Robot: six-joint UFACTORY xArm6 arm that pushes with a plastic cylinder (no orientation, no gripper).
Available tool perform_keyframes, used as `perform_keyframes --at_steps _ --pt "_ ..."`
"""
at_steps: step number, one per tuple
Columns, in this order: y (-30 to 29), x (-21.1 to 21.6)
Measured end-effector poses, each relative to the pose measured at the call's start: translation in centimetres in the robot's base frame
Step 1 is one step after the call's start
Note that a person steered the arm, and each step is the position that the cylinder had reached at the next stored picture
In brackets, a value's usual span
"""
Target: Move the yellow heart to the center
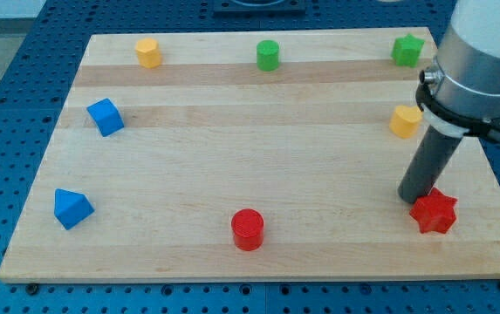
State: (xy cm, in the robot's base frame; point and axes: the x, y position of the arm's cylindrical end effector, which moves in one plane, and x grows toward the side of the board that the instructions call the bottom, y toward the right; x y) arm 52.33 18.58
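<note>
You had nothing done yet, as far as I could judge; the yellow heart (405, 120) sat near the board's right edge, well away from the centre. My tip (414, 198) was down near the bottom-right corner, just beside the red star (434, 212), below the heart and apart from it; a bare rod, so it gripped nothing. The middle of the board (250, 166) lay open; the push leftward looked unobstructed, though the right edge left little room behind the heart.
</note>
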Motion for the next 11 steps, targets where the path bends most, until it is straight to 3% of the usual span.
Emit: perform_keyframes --at_steps 3,5,6,9,10,11 --pt "0.9 -0.6" --pt "6.6 -4.5" --pt "6.6 -9.0" --pt "4.5 -14.1" --pt "-1.4 -11.2" --pt "2.7 -10.5"
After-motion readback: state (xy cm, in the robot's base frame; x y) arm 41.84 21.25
